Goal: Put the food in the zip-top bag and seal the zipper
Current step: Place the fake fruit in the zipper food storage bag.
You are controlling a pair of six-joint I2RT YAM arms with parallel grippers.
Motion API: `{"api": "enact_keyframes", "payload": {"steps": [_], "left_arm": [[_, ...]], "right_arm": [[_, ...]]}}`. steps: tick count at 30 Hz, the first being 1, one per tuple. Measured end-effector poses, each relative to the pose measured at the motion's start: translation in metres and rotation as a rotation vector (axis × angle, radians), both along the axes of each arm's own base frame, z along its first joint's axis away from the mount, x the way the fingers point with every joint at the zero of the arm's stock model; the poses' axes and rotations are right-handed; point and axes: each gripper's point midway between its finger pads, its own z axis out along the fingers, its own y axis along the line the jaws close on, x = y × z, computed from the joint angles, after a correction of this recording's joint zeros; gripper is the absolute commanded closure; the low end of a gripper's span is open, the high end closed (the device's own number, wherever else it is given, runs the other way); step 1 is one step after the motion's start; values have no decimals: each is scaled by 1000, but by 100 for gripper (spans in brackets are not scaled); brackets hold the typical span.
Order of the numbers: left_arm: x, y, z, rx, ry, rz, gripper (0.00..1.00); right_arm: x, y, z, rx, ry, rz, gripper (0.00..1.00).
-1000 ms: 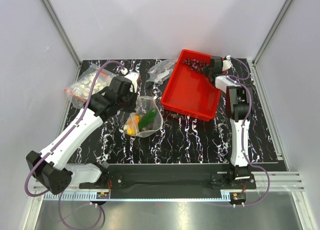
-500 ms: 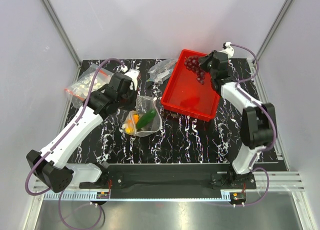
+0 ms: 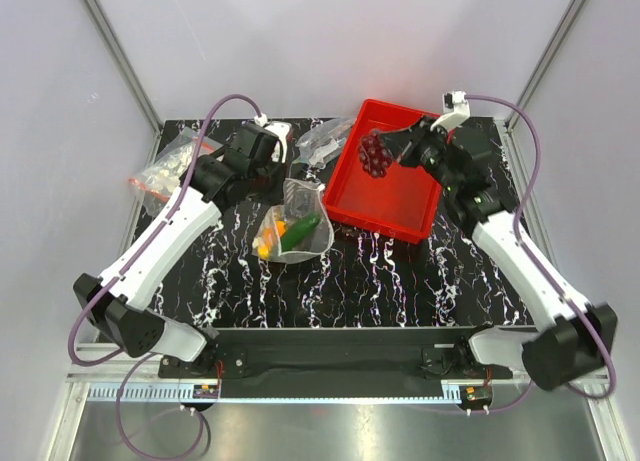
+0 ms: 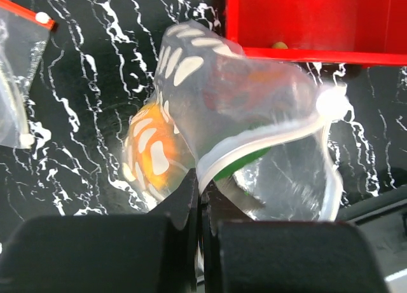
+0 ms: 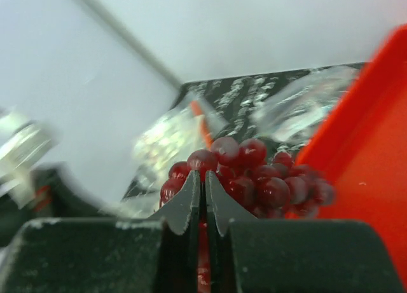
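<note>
left gripper [image 4: 201, 190]: jaws pinched shut on the whitish mouth rim of the clear zip-top bag printed with white dots [image 3: 310, 243]. the rim is lifted off the black white-veined table [image 3: 400, 271]. the bag's long axis runs roughly far-right to near-left, with the mouth end up at the far side and the closed end sagging near-left on the table. in the left wrist view the mouth gapes in a loop, with a white bead [image 4: 334, 103] on the rim.

inside the bag: green toy cucumber [image 3: 300, 229], long axis diagonal from near-left to far-right, and an orange-yellow toy fruit [image 3: 265, 243] at the near-left end.

right gripper [image 5: 203, 190]: jaws nearly closed on the dark red toy grape bunch [image 3: 375, 156]. the bunch sticks out past the fingertips toward the left, held up over the far-left corner of the red plastic tray [image 3: 390, 206], not resting in it.

room: only a thin strip of table between the bag's right edge and the tray's left wall. the bunch is well apart from the bag mouth, far-right of it. a second dotted clear bag with a red strip [image 3: 180, 166] lies far-left, and a small clear bag with greyish contents [image 3: 325, 139] sits just beside the tray's far-left wall. the near half of the table is open.
</note>
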Motion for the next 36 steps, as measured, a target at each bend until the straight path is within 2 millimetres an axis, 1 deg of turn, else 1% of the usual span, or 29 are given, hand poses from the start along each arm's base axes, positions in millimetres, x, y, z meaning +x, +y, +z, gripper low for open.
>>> {"api": "enact_keyframes", "payload": {"steps": [1, 3, 5, 8, 10, 12, 14, 18, 23, 25, 28, 30, 33, 36], "left_arm": [[1, -3, 1, -4, 9, -3, 100], [3, -8, 1, -18, 22, -5, 100], [1, -14, 1, -43, 46, -13, 100], [-4, -25, -1, -92, 88, -28, 100], [-7, -32, 0, -132, 112, -39, 100], [-10, -39, 2, -168, 126, -52, 100], [-11, -43, 3, -188, 134, -61, 100], [-12, -48, -1, -200, 160, -75, 100], [-15, -51, -6, -208, 180, -89, 100], [-15, -52, -7, -211, 185, -93, 100], [-16, -54, -9, -216, 190, -100, 100], [-17, -54, -11, -224, 195, -105, 100], [-20, -53, -15, -235, 207, -111, 100], [-21, -49, -18, -246, 213, -107, 100]], "right_arm": [[-13, 5, 8, 1, -17, 35, 100], [-45, 14, 29, 8, -64, 124, 100], [-72, 20, 46, 15, -106, 199, 100], [-105, 28, 60, 22, -139, 310, 100], [-121, 34, 62, 25, -140, 381, 100], [-135, 43, 60, 28, -126, 454, 100], [-148, 52, 53, 26, -105, 520, 100], [-165, 65, 39, 18, -58, 603, 100], [-180, 76, 36, 21, -38, 668, 100], [-187, 84, 35, 23, -34, 697, 100], [-190, 98, 27, 17, -12, 735, 100], [-183, 106, 18, 10, 4, 736, 100], [-163, 115, -2, -13, 42, 705, 100], [-136, 123, -34, -66, 100, 648, 100]]}}
